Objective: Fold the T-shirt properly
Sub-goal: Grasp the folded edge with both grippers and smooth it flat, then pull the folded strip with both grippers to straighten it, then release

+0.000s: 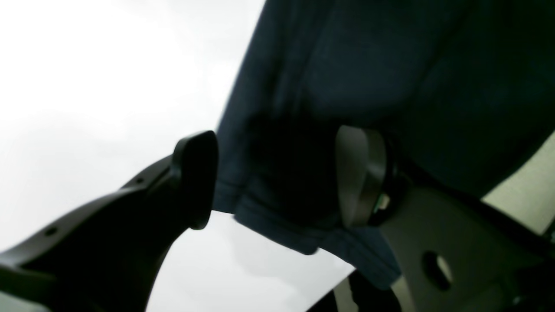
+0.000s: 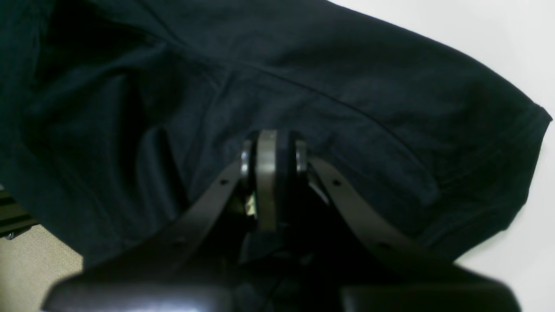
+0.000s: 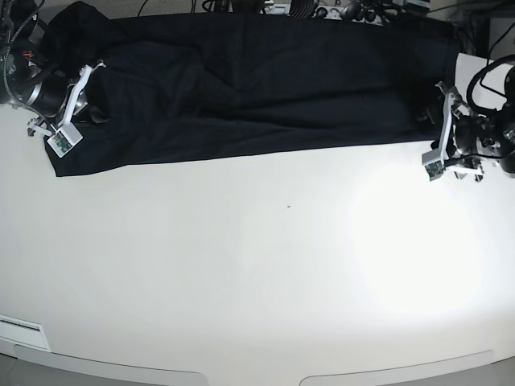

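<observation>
The black T-shirt (image 3: 241, 88) lies stretched in a long band along the far edge of the white table (image 3: 265, 265). My right gripper (image 2: 271, 141) is shut on the T-shirt (image 2: 347, 86) near a sleeve (image 2: 516, 130); in the base view it (image 3: 84, 96) sits at the shirt's left end. My left gripper (image 1: 277, 173) is open, with the shirt's hem (image 1: 303, 236) hanging between the fingers; in the base view it (image 3: 438, 121) is at the shirt's right end. The view is blurred.
Cables and gear (image 3: 322, 10) lie behind the table's far edge. Beige floor (image 2: 34, 264) shows past the table edge in the right wrist view. Bare white tabletop (image 1: 86, 65) spreads in front of the shirt to the near edge.
</observation>
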Action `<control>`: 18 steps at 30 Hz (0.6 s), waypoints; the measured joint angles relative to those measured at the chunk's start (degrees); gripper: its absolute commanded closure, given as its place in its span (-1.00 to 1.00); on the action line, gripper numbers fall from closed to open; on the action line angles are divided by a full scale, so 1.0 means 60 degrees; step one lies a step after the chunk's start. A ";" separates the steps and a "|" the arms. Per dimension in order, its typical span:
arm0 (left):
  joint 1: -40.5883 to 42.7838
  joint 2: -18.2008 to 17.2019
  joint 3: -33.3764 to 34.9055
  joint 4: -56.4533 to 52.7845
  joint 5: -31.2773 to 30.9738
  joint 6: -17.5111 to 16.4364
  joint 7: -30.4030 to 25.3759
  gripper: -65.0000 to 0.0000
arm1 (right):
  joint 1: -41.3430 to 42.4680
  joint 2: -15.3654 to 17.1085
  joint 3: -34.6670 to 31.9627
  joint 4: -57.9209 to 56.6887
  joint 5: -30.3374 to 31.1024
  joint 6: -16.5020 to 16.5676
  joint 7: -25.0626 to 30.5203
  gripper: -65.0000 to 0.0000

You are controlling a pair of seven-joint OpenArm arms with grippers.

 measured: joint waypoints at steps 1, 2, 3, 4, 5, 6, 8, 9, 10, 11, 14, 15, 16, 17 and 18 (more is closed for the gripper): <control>-0.0131 0.0000 0.0000 0.0004 0.0193 0.0000 -0.0022 -0.34 | 0.0000 0.0000 0.0000 0.0000 0.0007 0.0000 0.0000 0.76; -0.0233 -0.0007 0.0000 0.0004 0.0474 0.0000 -0.0025 -0.34 | 0.0000 0.0000 0.0000 0.0000 0.0007 0.0000 0.0000 0.76; -0.0328 -0.0029 0.0000 0.0004 0.0852 0.0022 -0.0025 -0.34 | 0.0000 -0.0004 0.0000 0.0000 0.0011 0.0000 0.0000 0.76; -0.0423 -0.0051 0.0000 0.0004 0.1242 0.0222 0.0011 -0.34 | 0.0000 0.0000 0.0000 0.0000 0.0007 0.0000 0.0000 0.76; -0.0517 -0.0098 0.0000 0.0004 0.1519 0.0484 0.0011 -0.34 | 0.0000 -0.0004 0.0000 0.0000 0.0007 0.0000 0.0000 0.76; -0.0616 -0.0186 0.0000 0.0015 0.1657 0.0648 0.0004 -0.34 | 0.0000 0.0000 0.0000 0.0000 0.0004 0.0000 0.0000 0.76; -0.0776 -0.0444 0.0000 0.0168 0.1683 0.0878 0.0011 -0.34 | 0.0004 -0.0004 0.0000 0.0000 0.0000 -0.0004 0.0000 0.76; -0.0794 -0.0612 -0.0004 0.0299 0.1570 0.1056 0.0022 -0.34 | 0.0000 -0.0004 0.0000 0.0000 0.0007 0.0000 0.0000 0.76; -0.0790 -0.0761 -0.0004 0.0430 0.1264 0.1107 0.0044 -0.34 | 0.0000 -0.0007 0.0000 0.0000 0.0000 -0.0004 0.0000 0.76; -0.0769 -0.0892 -0.0004 0.0594 0.0860 0.1249 0.0084 -0.34 | 0.0000 -0.0007 0.0000 0.0000 0.0000 0.0000 -0.0004 0.76; -0.0772 -0.1271 0.0000 0.1071 -0.0732 0.1005 0.0430 -0.30 | 0.0004 -0.0007 0.0000 0.0000 0.0004 -0.0004 0.0000 0.76; -0.0772 -0.1392 0.0000 0.1249 -0.1370 0.0772 0.0761 -0.19 | 0.0004 0.0000 0.0000 0.0000 -0.0004 -0.0004 -0.0004 0.76; -0.0772 -0.1515 0.0000 0.1424 -0.2018 0.0616 0.1045 0.05 | 0.0015 0.0000 0.0000 0.0000 -0.0004 -0.0004 0.0000 0.76; -0.0754 -0.1617 0.0000 0.1581 -0.2641 0.0510 0.1082 0.41 | 0.0022 0.0000 0.0000 0.0000 0.0000 0.0000 0.0000 0.76; -0.0747 -0.1665 0.0000 0.1716 -0.3224 0.0492 0.1045 0.85 | 0.0022 -0.0004 0.0000 0.0000 -0.0007 -0.0007 0.0000 0.76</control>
